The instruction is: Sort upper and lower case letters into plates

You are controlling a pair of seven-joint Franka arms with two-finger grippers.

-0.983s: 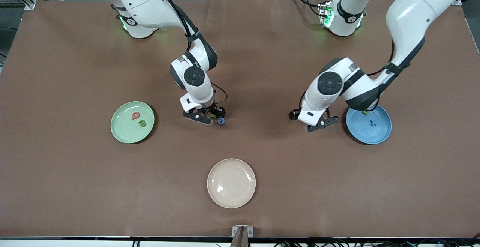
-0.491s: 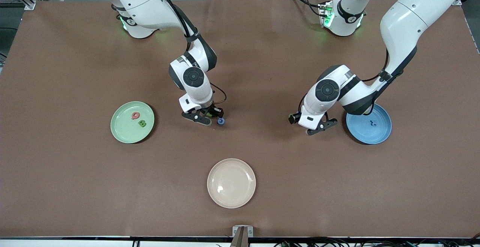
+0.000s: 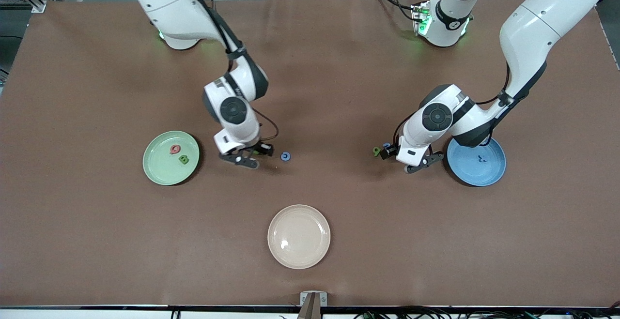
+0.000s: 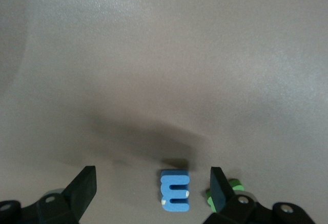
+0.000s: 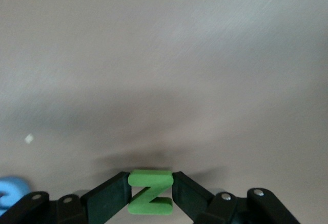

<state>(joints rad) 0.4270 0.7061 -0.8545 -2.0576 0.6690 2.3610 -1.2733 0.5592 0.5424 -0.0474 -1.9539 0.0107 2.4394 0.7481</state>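
Observation:
My right gripper (image 5: 150,185) is shut on the green Z (image 5: 149,191) and holds it just above the table, between the pale green plate (image 3: 157,171) and the blue G (image 3: 286,156). In the front view the right gripper (image 3: 249,155) hides the Z. The pink-red Q (image 3: 175,149) and the green B (image 3: 183,159) lie in that plate. My left gripper (image 4: 152,179) hangs open over the blue m (image 4: 175,190), beside the sky blue plate (image 3: 489,176), which holds the blue x (image 3: 480,159). A green letter (image 4: 235,185) lies just outside one finger.
A cream-beige plate (image 3: 299,256) sits nearer the front camera, midway between the arms. The blue m (image 3: 386,145) and the green letter (image 3: 376,151) lie side by side on the brown table cover next to the left gripper (image 3: 390,153).
The right gripper has shut on the green Z and carried it away from the blue G toward the pale green plate. The left hand has shifted, uncovering the blue m and the green letter.

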